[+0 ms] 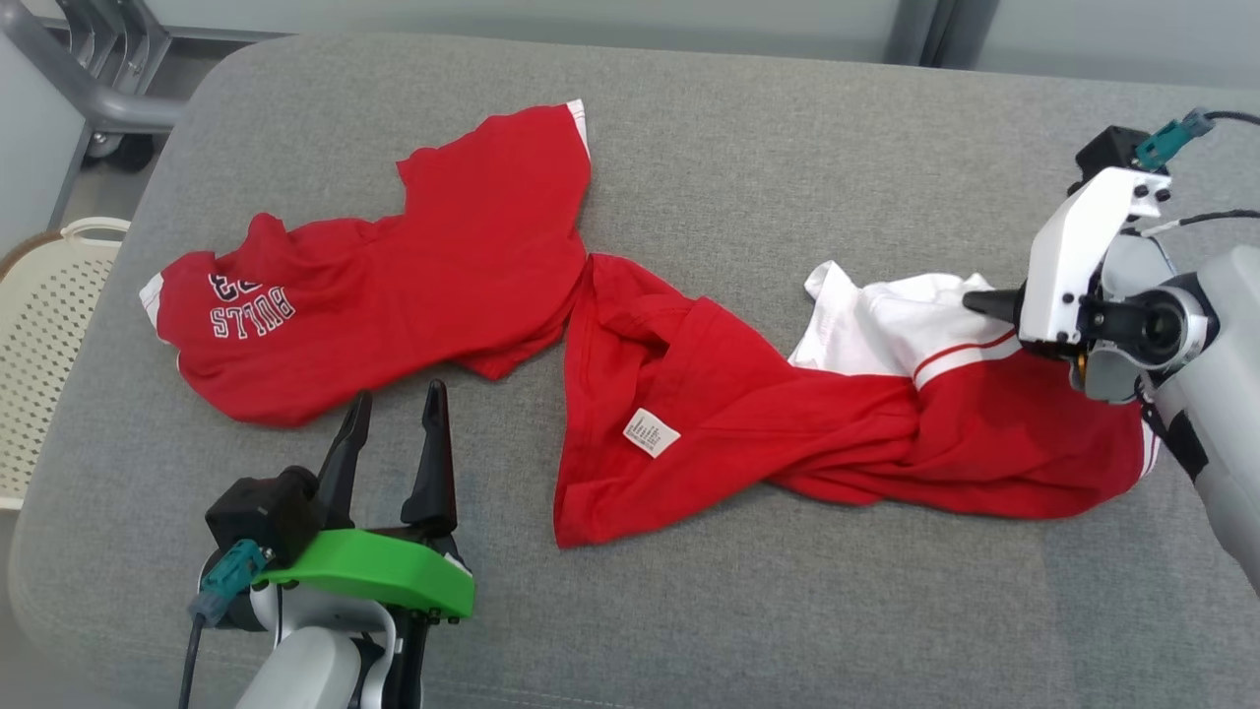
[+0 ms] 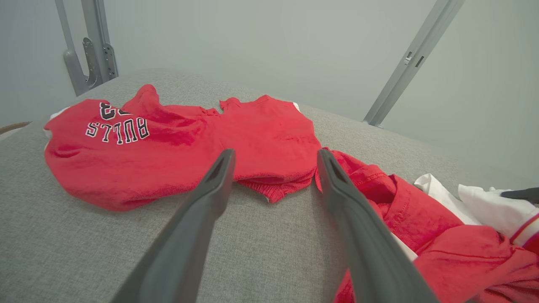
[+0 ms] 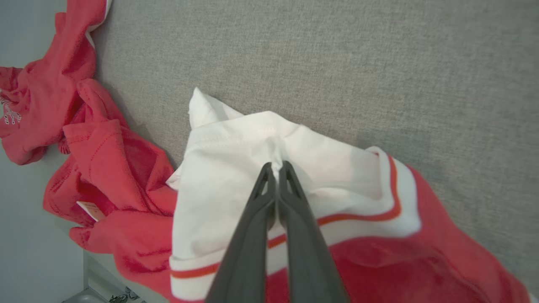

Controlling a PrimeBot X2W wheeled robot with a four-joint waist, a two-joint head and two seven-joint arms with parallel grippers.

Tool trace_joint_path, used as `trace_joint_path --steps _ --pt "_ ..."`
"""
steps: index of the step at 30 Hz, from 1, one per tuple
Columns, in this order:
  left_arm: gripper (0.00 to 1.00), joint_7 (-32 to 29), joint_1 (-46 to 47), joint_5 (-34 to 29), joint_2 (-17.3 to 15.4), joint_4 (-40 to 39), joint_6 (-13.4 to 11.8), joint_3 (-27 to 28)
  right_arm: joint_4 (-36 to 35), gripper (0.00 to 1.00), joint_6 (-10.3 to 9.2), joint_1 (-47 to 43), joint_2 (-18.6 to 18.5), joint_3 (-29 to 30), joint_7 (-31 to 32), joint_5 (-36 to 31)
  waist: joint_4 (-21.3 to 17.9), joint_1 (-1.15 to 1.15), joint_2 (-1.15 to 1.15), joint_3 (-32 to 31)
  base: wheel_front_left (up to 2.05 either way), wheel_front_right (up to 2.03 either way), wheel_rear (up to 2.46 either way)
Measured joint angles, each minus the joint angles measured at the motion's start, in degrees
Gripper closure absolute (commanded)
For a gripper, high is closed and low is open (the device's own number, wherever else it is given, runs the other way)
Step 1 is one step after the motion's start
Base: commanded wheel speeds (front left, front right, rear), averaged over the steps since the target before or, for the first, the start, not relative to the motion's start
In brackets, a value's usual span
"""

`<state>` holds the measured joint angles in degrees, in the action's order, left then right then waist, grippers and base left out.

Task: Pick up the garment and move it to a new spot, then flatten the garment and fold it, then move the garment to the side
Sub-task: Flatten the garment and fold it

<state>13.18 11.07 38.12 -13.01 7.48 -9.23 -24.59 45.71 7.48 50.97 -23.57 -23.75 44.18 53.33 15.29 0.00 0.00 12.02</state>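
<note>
my right gripper is pinched fully closed on the white end of the garment. in the right wrist view the two fingers meet with a small ridge of white cloth nipped between their tips. my left gripper stands wide open and empty, low over the bare grey cushion, just in front of a second red shirt with white lettering.

i read this as the very start: the grasp for the pick-up is made, but the lift is not yet done, since the cloth lies slack on the cushion. the next move calls for a slow, straight rise so that thin pinch does not slip, then a carry to a free patch. i'd watch the far end, which touches the lettered shirt and could drag it along.

the garment sprawls across the right half of the cushion, from beside my right arm to the middle. it is red, with a red stripe edging the white end, and it is crumpled and twisted around its middle. a small white label faces up, so i'd guess part of it is inside out. it will need a good spreading before any fold.
</note>
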Motion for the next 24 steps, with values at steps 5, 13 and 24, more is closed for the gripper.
trace_joint_path --steps 5,13,24 --pt "0.0 -0.8 -1.2 0.0 -0.9 -0.6 -0.8 -0.2 -8.1 1.0 0.0 -5.0 -1.1 -2.3 -2.5 3.7 -1.3 0.0 0.0 -2.6 0.0 0.0 0.0" --pt "0.0 -2.5 -3.5 -0.1 -2.8 -3.0 -2.2 -0.2 -20.3 1.0 0.0 -13.4 -6.0 -3.6 -7.7 8.1 -4.8 0.0 0.0 -5.9 0.0 0.0 0.0" --pt "0.0 -3.8 -5.2 0.1 -4.1 -4.7 -3.1 -0.4 -32.3 1.0 0.0 -27.7 -9.8 -2.2 -14.3 13.2 -9.1 0.0 0.0 -8.6 0.0 0.0 0.0"
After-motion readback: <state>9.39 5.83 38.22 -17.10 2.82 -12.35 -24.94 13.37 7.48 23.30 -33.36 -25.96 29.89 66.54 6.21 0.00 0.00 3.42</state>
